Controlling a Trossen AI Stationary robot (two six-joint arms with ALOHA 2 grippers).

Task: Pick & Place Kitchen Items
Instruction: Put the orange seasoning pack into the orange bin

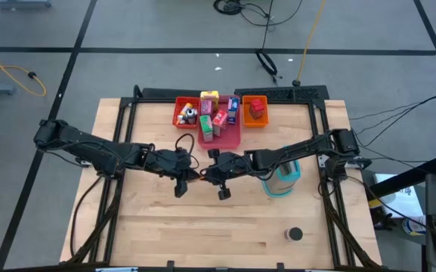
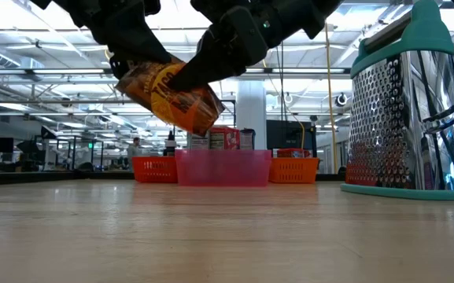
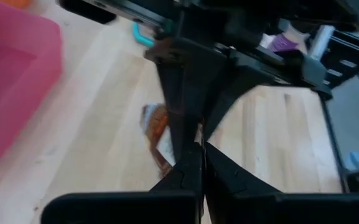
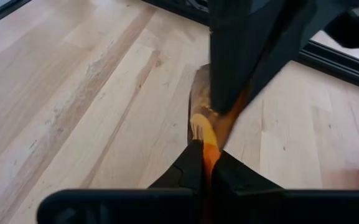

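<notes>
An orange-and-brown snack packet (image 2: 171, 96) hangs in the air over the middle of the table, between my two grippers. My left gripper (image 1: 193, 175) comes at it from the table's left and is shut on it. My right gripper (image 1: 207, 175) comes from the right and is also shut on it. In the left wrist view the packet (image 3: 157, 138) shows beside my shut fingers (image 3: 191, 168). In the right wrist view its orange edge (image 4: 205, 134) runs into my shut fingers (image 4: 229, 171). Other kitchen items lie in the trays at the far side. My left gripper (image 2: 132, 63) pinches the packet's upper left end (image 2: 136, 77) between its two fingers, slanting down from the table's left. The packet is lifted clear of the table and tilted. My right gripper (image 4: 205, 163) pinches the packet's orange edge (image 4: 207, 146) between its two fingers, slanting down from the table's right. In the low view it sits on the packet's upper right side (image 2: 199, 82). The packet hangs tilted between both grippers, clear of the wood.
A pink tray (image 1: 229, 140), a red tray (image 1: 178, 115) and an orange tray (image 1: 255, 121) with small boxes stand at the far middle. A teal-and-white grater (image 1: 282, 181) stands right of the grippers. A dark round can (image 1: 295, 235) lies near the front right. Bare wood lies below the packet.
</notes>
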